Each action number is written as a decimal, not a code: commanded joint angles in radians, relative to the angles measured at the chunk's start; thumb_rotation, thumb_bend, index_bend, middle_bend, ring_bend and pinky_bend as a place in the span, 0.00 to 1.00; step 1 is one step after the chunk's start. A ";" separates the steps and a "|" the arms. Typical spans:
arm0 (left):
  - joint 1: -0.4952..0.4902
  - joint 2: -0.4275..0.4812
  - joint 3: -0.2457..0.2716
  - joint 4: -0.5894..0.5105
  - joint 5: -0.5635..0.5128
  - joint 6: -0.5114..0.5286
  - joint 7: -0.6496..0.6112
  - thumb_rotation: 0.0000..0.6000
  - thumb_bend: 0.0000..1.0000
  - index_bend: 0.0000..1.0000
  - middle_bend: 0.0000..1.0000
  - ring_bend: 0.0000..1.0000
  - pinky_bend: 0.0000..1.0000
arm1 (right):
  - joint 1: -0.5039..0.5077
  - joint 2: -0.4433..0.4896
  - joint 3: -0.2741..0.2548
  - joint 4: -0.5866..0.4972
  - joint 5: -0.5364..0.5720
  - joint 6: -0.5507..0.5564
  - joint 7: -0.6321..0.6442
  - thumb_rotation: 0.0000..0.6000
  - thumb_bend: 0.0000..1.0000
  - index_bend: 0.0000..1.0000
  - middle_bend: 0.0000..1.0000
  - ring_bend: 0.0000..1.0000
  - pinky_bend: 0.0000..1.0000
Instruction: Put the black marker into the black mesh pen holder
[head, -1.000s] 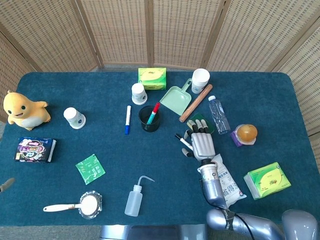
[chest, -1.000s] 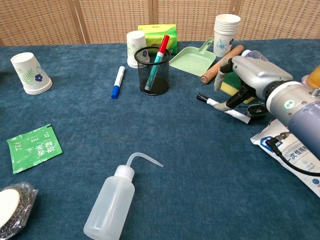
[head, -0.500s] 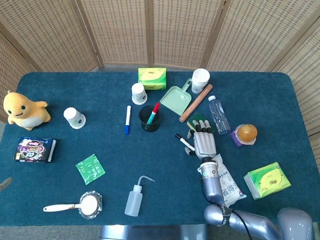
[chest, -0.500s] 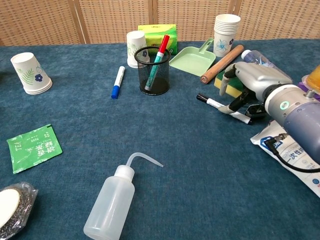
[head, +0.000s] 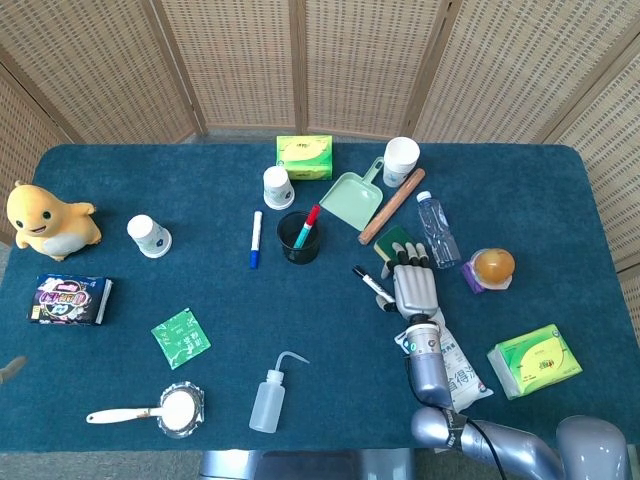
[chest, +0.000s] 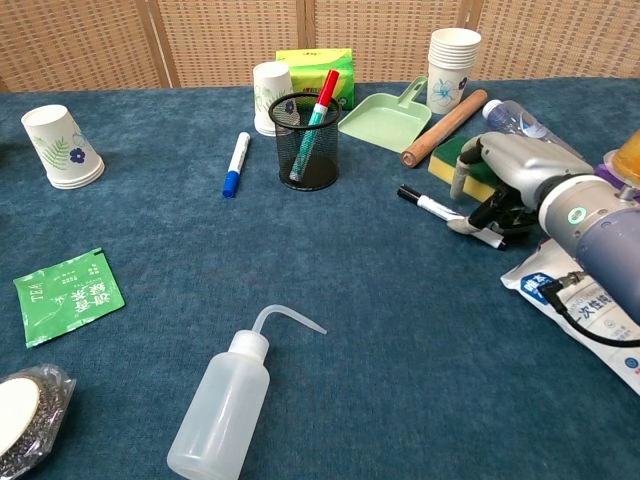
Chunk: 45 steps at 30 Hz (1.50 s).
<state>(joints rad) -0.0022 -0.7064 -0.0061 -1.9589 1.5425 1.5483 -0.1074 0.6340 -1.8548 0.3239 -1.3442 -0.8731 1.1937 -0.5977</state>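
Observation:
The black marker (head: 373, 287) (chest: 445, 213) lies on the blue cloth, its cap pointing toward the black mesh pen holder (head: 299, 240) (chest: 307, 143). That holder stands upright with a red-capped pen in it. My right hand (head: 414, 288) (chest: 512, 182) is low over the marker's rear end, fingers reaching over the sponge and the thumb (chest: 466, 225) against the barrel. Of my left hand, only a small tip (head: 8, 371) shows at the left edge of the head view.
A blue-capped pen (head: 256, 240) lies left of the holder. A green dustpan (head: 352, 199), wooden rod (head: 392, 206), sponge (chest: 462, 158), water bottle (head: 438, 230) and paper cups (head: 401, 160) crowd behind the hand. A white packet (head: 456, 368) lies under the forearm and a squeeze bottle (chest: 225, 405) in front.
My right hand has come down and shifted right onto the marker's rear end. The marker has slid slightly right with it.

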 joint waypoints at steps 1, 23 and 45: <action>0.001 0.000 -0.001 0.001 -0.001 0.002 -0.002 1.00 0.05 0.05 0.00 0.00 0.00 | 0.002 -0.003 0.001 0.012 0.008 -0.004 0.000 1.00 0.28 0.45 0.00 0.00 0.00; 0.000 0.003 0.001 -0.001 -0.002 -0.002 -0.003 1.00 0.05 0.05 0.00 0.00 0.00 | -0.009 0.012 -0.030 0.009 -0.020 0.009 0.014 1.00 0.45 0.59 0.00 0.00 0.00; 0.001 0.007 0.002 -0.001 -0.002 0.000 -0.016 1.00 0.05 0.05 0.00 0.00 0.00 | 0.062 0.137 0.024 -0.247 -0.238 0.118 -0.132 1.00 0.45 0.61 0.00 0.00 0.00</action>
<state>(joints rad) -0.0010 -0.6993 -0.0042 -1.9603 1.5414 1.5484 -0.1226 0.6549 -1.7335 0.3131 -1.5720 -1.1157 1.3184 -0.6568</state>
